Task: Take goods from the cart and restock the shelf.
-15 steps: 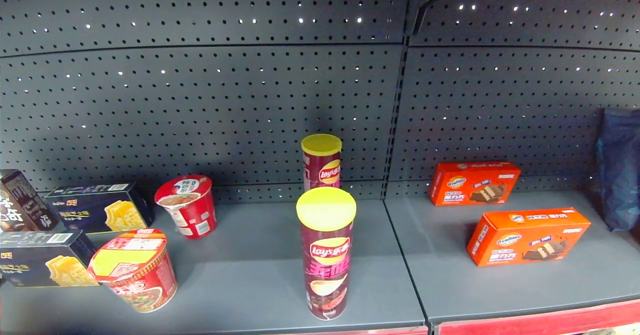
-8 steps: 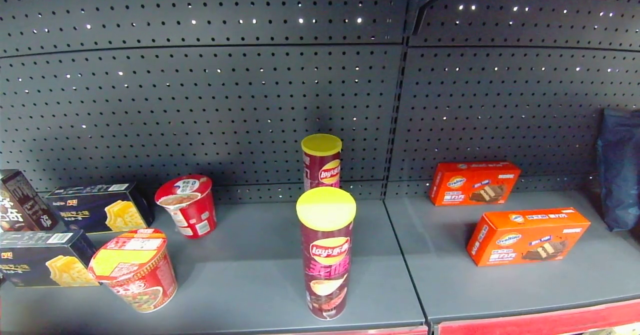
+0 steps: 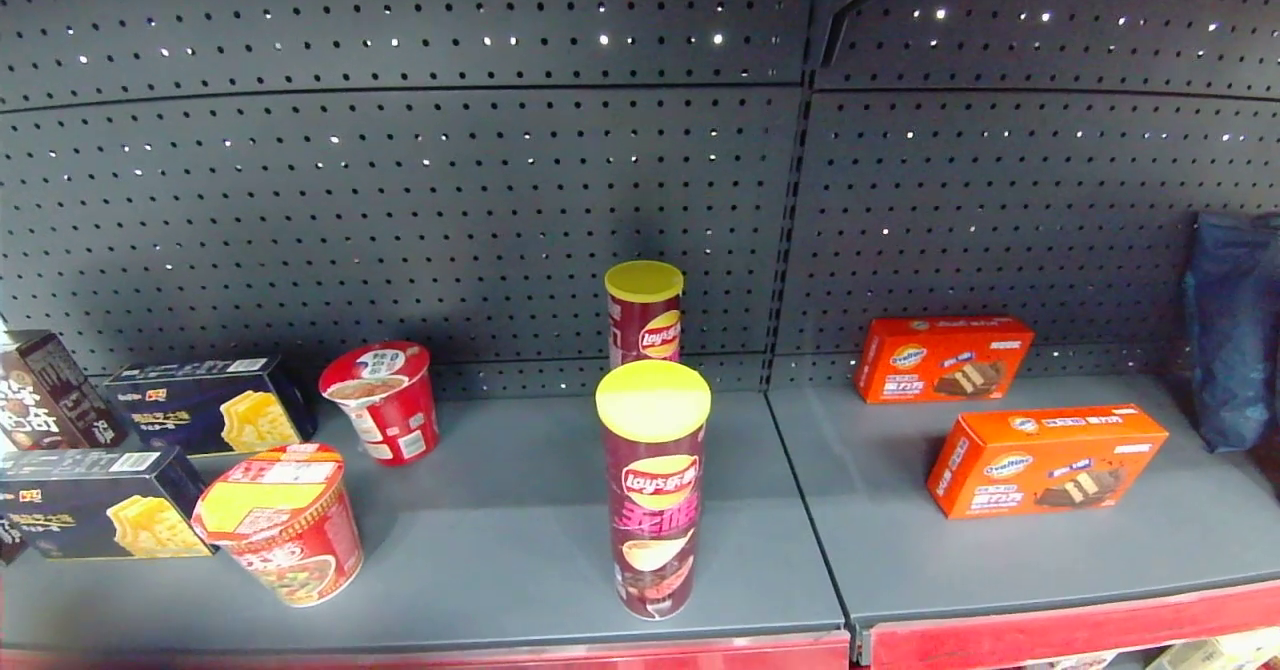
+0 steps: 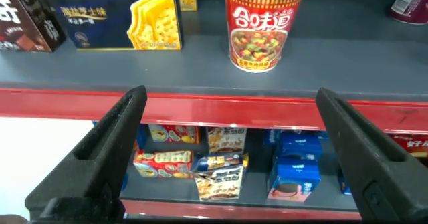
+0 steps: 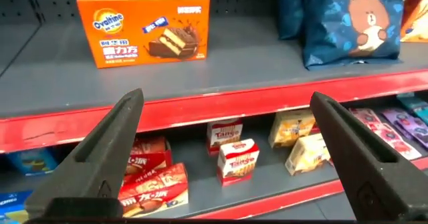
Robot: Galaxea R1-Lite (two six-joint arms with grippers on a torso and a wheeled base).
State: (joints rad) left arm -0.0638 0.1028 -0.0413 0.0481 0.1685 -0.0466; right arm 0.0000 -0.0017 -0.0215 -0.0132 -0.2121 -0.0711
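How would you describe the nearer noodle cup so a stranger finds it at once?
Take the left half of the grey shelf. At its front, beside a dark blue cracker box, stands a red noodle cup. Its lid is partly yellow, unlike that of the farther cup.

My count on the shelf [image 3: 480, 540]:
- Chip cans: 2, the near chip can [image 3: 653, 490] and the far chip can [image 3: 643, 312].
- Noodle cups: 2, the near noodle cup [image 3: 283, 522] and the far noodle cup [image 3: 383, 400].
- Dark blue cracker boxes: 2 on the left, the near cracker box [image 3: 100, 502] and the far cracker box [image 3: 205, 405].
- Dark brown boxes [image 3: 45, 390]: 2, far left.
- Orange cake boxes: 2 on the right, the near cake box [image 3: 1045, 460] and the far cake box [image 3: 940, 358].
- Blue bag [image 3: 1230, 330]: 1 that I can be sure of, at the right edge.
- Small cartons [image 4: 221, 174] on the level below: they overlap, so I can't count them.
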